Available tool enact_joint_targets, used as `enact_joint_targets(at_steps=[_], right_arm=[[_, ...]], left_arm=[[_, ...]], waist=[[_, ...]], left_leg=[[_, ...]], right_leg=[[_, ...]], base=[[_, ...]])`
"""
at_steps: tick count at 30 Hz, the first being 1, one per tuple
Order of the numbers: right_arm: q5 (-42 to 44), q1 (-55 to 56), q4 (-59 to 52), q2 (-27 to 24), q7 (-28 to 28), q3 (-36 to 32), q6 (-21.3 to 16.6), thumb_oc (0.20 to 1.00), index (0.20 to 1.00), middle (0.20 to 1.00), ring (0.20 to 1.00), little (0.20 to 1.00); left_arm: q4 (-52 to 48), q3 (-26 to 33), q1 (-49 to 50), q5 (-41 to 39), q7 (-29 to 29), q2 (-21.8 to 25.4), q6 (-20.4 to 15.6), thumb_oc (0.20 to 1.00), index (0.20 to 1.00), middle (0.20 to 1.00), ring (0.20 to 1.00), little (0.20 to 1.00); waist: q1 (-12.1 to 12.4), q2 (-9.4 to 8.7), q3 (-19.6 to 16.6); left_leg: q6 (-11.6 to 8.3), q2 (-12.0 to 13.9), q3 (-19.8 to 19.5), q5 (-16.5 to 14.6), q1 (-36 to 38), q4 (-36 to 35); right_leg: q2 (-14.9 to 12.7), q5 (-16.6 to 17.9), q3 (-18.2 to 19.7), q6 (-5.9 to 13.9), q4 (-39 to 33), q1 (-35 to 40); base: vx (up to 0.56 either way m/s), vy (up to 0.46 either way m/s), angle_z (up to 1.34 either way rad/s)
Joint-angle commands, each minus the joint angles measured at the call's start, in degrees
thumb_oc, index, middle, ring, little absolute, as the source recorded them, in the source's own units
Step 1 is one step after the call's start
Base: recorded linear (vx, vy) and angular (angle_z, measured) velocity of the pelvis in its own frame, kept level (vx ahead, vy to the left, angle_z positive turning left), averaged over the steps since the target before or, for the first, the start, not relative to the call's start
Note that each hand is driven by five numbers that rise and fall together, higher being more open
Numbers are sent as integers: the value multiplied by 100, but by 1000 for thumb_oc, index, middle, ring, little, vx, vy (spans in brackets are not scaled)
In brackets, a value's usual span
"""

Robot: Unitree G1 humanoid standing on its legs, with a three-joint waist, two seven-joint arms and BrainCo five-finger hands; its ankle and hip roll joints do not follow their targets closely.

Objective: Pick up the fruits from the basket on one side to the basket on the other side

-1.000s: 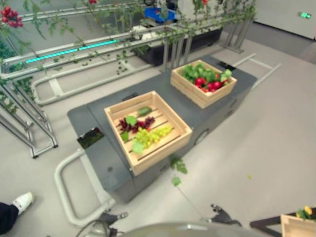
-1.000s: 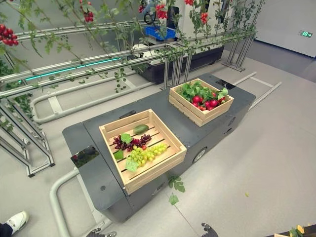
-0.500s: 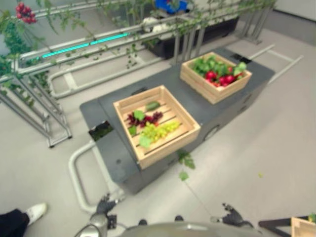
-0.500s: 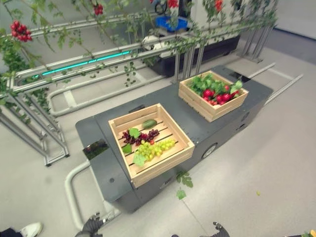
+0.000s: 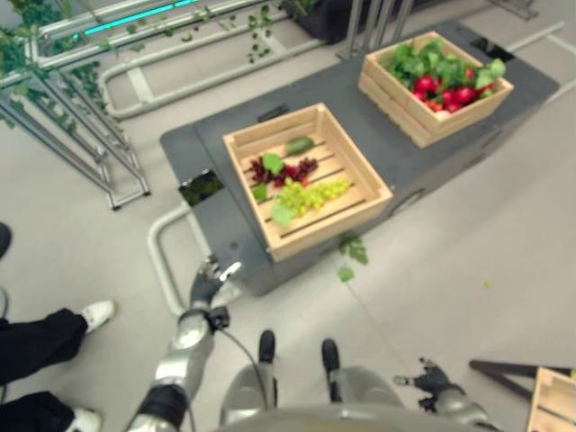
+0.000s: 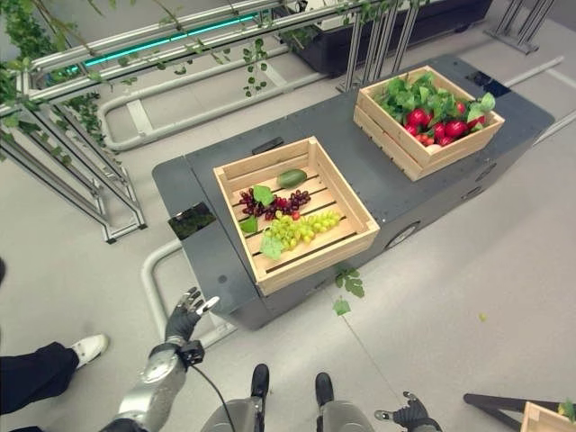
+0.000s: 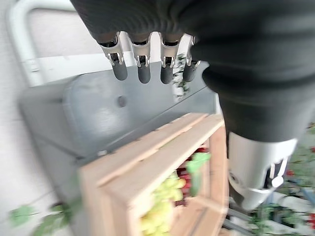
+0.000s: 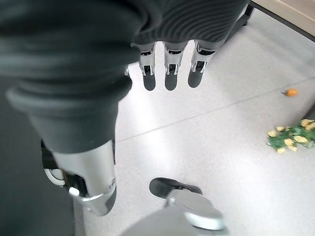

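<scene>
Fingers of the left hand (image 6: 187, 311) hang straight and loosely spread, holding nothing, just off the near-left corner of the dark grey cart (image 6: 209, 261); its wrist view shows the dark fingertips (image 7: 142, 73) in a row above the cart's corner. Low at the robot's right side, the right hand (image 6: 412, 416) also has relaxed, straight fingers (image 8: 170, 78) over bare floor, well apart from the cart.

On the cart's near half sits a slatted wooden crate (image 6: 355, 211). Inside it lie a green grape bunch (image 6: 302, 229) toward the near side, a dark red grape bunch (image 6: 270, 203) just behind it, and a green oval fruit (image 6: 292, 178) near the far wall. At the cart's far right end stands a second wooden crate (image 6: 389, 142) heaped with red fruits (image 6: 436, 124) and green leaves (image 6: 407, 92).

A leafy sprig (image 6: 347, 286) lies on the floor at the cart's near side. A person's dark trouser leg and white shoe (image 6: 86, 346) show at the left edge.
</scene>
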Motion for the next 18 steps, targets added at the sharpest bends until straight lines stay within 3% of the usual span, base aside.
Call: enact_joint_targets(at_steps=[1,6,10,15,17,18], right_arm=[[161,-86,249,7,-71,32,-60,1000,1000,1000,1000,1000],[58,-220,407,96,-39,99,1,1000,1000,1000,1000,1000],[-11,-279,469,199,-3,100,58,1000,1000,1000,1000,1000],[-18,-275,476,270,-2,52,72,1000,1000,1000,1000,1000],[-42,-250,444,298,0,42,76,1000,1000,1000,1000,1000],[-43,-251,443,298,0,40,77,1000,1000,1000,1000,1000]], left_arm=[[-337,-20,-50,-164,-60,104,-255,1000,1000,1000,1000,1000],[-445,-24,-76,-237,-63,137,-271,1000,1000,1000,1000,1000],[-661,-23,-75,-160,-97,260,-214,1000,1000,1000,1000,1000],[-806,-78,-155,65,-111,414,-137,1000,1000,1000,1000,1000],[-842,-163,-291,376,-148,586,-28,1000,1000,1000,1000,1000],[-841,-163,-294,377,-148,586,-27,1000,1000,1000,1000,1000]], waist=[[19,-140,-510],[107,-221,-633],[166,-416,-788],[174,-529,-906],[83,-555,-874],[84,-554,-878]], left_leg=[[-257,192,-168,527,-1281,-127],[-135,114,48,495,-1114,-114],[70,-54,297,257,-922,-79],[220,-202,333,54,-728,-190],[270,-281,223,-73,-520,-308],[270,-280,223,-73,-529,-307]], right_leg=[[307,-745,-34,330,-269,523],[91,-847,71,416,-269,692],[-150,-901,171,615,-14,699],[-204,-941,215,862,587,420],[-161,-515,246,1210,1419,-120],[-158,-521,247,1210,1439,-138]], base=[[178,158,10],[176,168,-1],[177,173,-15],[99,145,-19],[43,136,-14],[-57,160,-21]])
